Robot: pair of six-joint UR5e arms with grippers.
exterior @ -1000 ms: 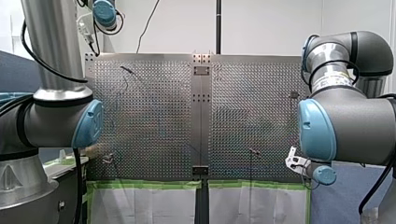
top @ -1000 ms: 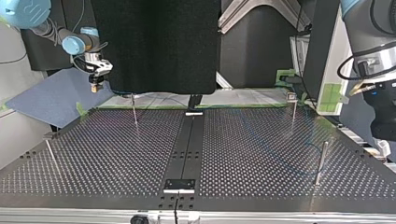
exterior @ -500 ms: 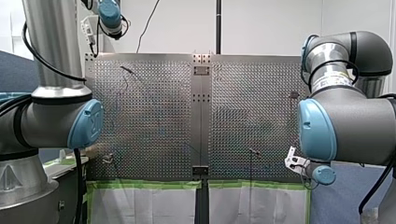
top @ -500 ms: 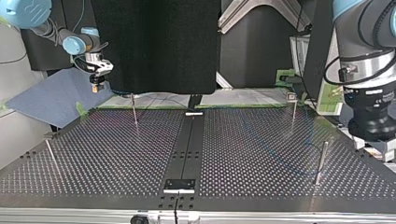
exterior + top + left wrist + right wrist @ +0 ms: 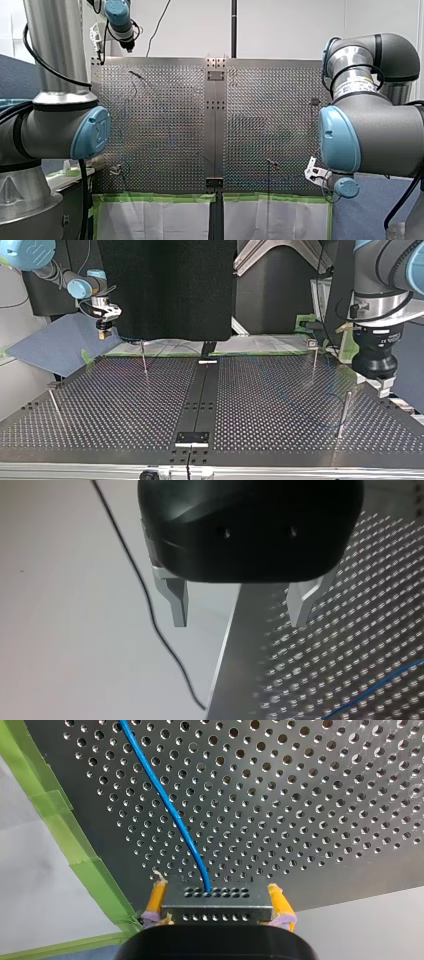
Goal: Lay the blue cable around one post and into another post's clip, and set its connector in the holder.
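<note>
In the right wrist view my right gripper, with yellow pads, is shut on a dark grey connector that has rows of small holes. The blue cable runs from the connector out over the perforated table. The top view shows this gripper hanging above the table's far left corner. My left gripper is open, its metal fingers bare, over the table's edge; a stretch of blue cable lies ahead of it. In the top view it hovers near a post at the right.
Thin posts stand on the plate. A dark strip with a black bracket runs down the middle. Green tape lines the table edge. A black wire lies off the table beside my left gripper.
My left arm has swung in over the table's right side in the top view, coming further into view. In the front view its gripper moved right. My right gripper has stayed put, still holding the connector.
</note>
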